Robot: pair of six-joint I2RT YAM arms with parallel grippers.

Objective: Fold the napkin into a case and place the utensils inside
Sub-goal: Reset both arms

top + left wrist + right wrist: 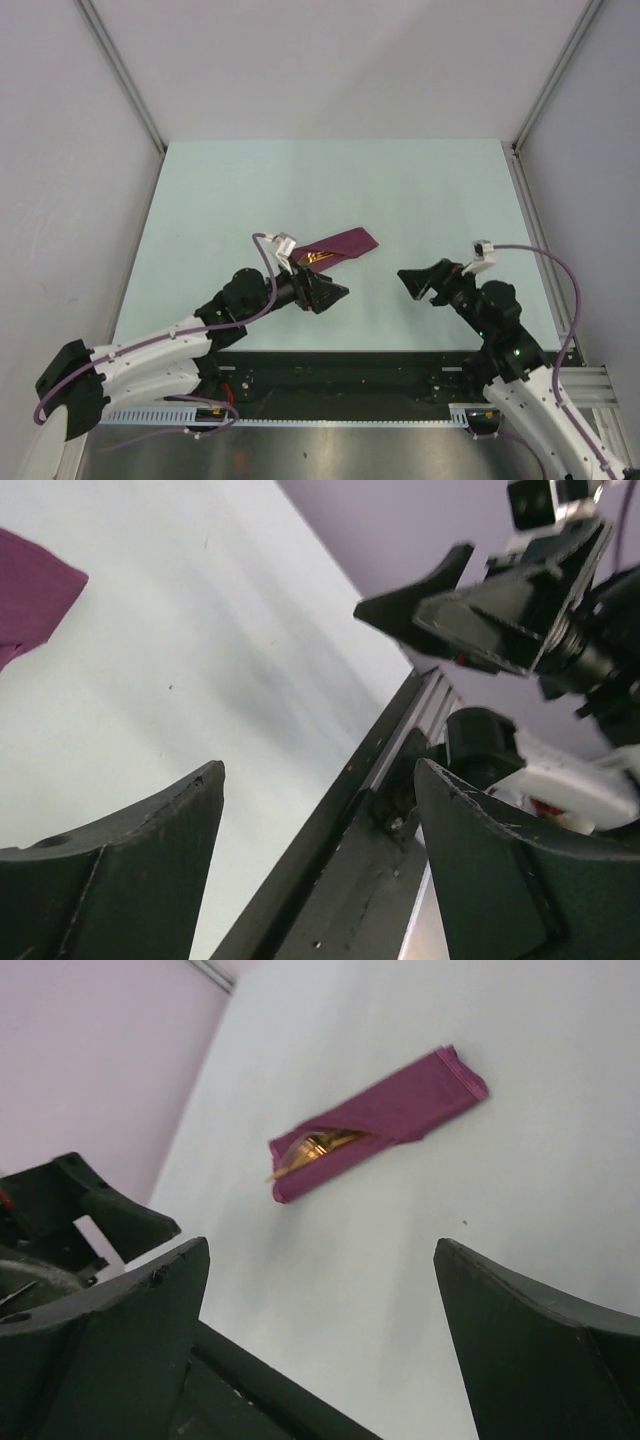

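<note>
Progress looks close to finished. From the top camera, the narrow plum-magenta cloth case (pixel 343 243) lies folded flat on the pale green worktop (pixel 420 190), a little left of centre and slanting up to the right. The slim golden-yellow utensil (pixel 318 258) shows in its lower-left mouth. The silver spoon I cannot make out; it may be tucked inside, so I judge that little is left beyond a check. The left hand (pixel 333 291) sits just below the case's lower end, apart from it. The right hand (pixel 412 279) faces it from right of centre, well apart from the cloth.

In the left wrist view, the left hand's two dark fingers (pixel 130 870) stand wide apart at the bottom corners, with only bare worktop and a black rail (pixel 330 820) between them. One corner of the case (pixel 30 600) pokes in at the upper left, and the right hand (pixel 470 600) gapes at the upper right.

In the right wrist view, the right hand's fingers (pixel 110 1340) are likewise spread wide and empty. The case (pixel 400 1110) lies above centre, untouched, with the golden-yellow utensil (pixel 315 1147) peeking from its lower-left opening.
</note>
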